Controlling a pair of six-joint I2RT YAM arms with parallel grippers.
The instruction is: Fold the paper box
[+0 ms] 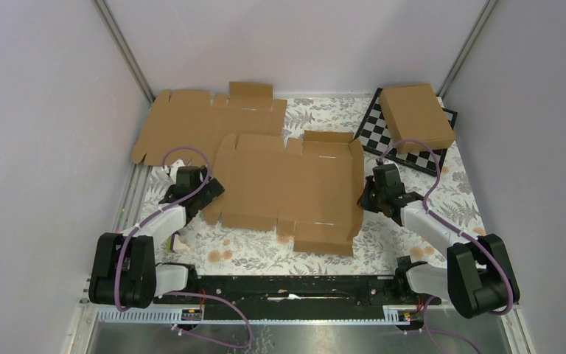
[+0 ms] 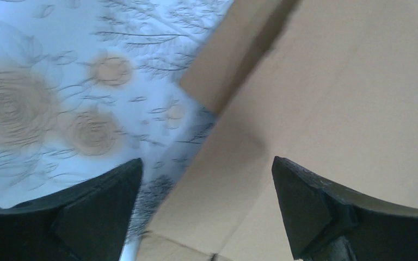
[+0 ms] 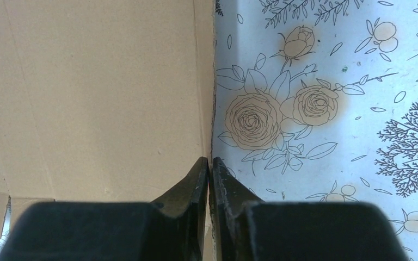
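The paper box [image 1: 287, 188] lies mostly flat and unfolded in the middle of the floral table, a brown die-cut piece with flaps. My left gripper [image 1: 212, 192] is at its left edge. In the left wrist view the left gripper [image 2: 206, 163] is open, its fingers either side of a slightly raised left flap [image 2: 332, 81]. My right gripper [image 1: 366, 198] is at the box's right edge. In the right wrist view the right gripper [image 3: 210, 160] is shut on that thin cardboard edge, with the brown panel [image 3: 87, 81] to its left.
A wide flat cardboard sheet [image 1: 191, 122] lies at the back left, partly under the paper box. A chessboard [image 1: 383, 136] at the back right carries another folded brown box [image 1: 416, 116]. Grey walls close in the table on three sides.
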